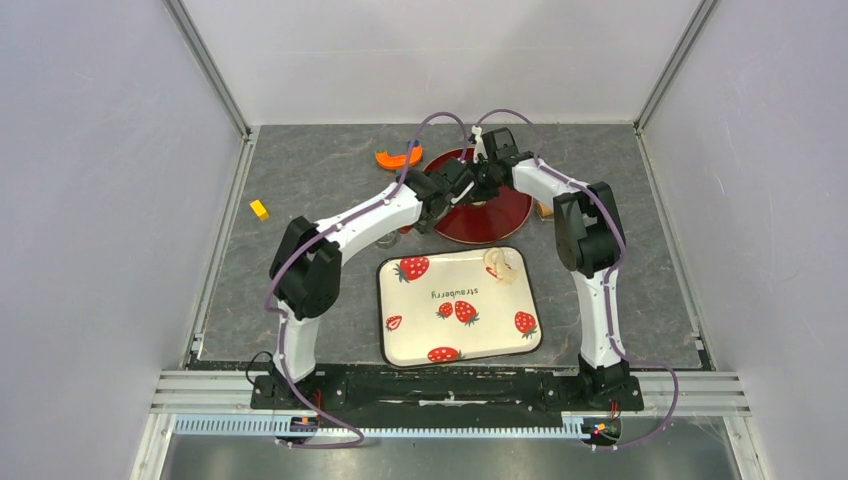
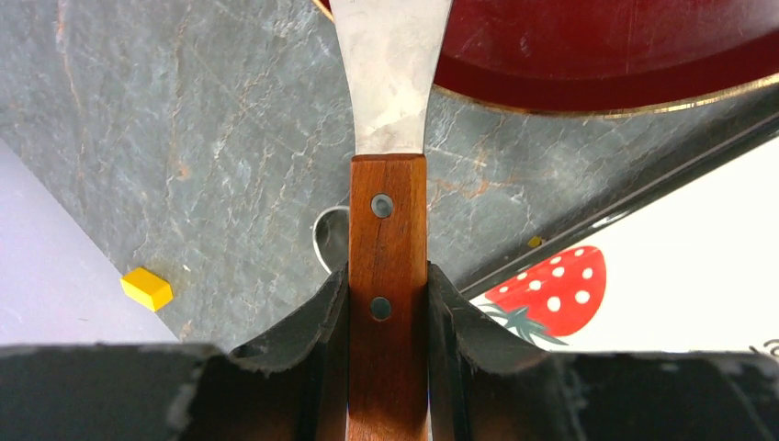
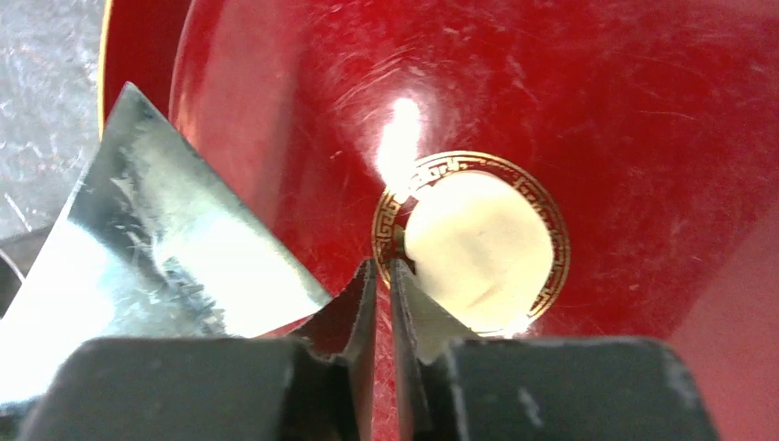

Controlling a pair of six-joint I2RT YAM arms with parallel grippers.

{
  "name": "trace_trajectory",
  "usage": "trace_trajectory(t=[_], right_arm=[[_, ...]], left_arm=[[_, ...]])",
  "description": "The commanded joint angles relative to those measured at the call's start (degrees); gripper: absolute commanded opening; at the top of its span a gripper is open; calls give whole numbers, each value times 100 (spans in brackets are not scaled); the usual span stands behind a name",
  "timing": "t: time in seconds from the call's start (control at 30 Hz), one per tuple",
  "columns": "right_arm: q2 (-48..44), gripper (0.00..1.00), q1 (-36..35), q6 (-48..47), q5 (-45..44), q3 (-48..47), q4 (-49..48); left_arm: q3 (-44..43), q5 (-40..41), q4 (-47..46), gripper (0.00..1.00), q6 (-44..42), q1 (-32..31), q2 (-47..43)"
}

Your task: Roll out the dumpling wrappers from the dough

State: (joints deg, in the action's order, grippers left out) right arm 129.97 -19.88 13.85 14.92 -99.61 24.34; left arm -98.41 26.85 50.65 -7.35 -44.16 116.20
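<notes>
Left jaws pinch the scraper. Right jaws, pressed together, sit at the edge of the wrapper on the plate. Tugged there, the thin sheet could tear or stick.

The left gripper clamps a spatula by its riveted wooden handle. Its metal blade reaches over the gold-edged rim of a red plate. On the grey worktop, a yellow block lies near the left edge, and a strawberry-printed tray sits to the right.
</notes>
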Motion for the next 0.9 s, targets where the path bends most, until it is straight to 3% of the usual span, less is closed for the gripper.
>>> trace_trajectory(t=[0.0, 0.3, 0.63, 0.77, 0.87], right_arm=[[-577, 17, -25, 10, 754, 243, -564], [-1825, 47, -24, 67, 910, 1256, -1051], [-3342, 80, -7, -232, 203, 2759, -1156], [-3948, 94, 14, -339, -76, 3451, -1156], [-4345, 98, 39, -375, -197, 3956, -1160]], left_arm=[[243, 131, -255, 2, 221, 2, -801], [1435, -750, -1292, 2, 1547, 262, -2063], [4148, -1909, -3653, 2, 3263, 1121, -4133], [4928, -1973, -3932, 2, 3581, 1486, -4898], [5432, -1805, -3851, 2, 3810, 1723, -5441]])
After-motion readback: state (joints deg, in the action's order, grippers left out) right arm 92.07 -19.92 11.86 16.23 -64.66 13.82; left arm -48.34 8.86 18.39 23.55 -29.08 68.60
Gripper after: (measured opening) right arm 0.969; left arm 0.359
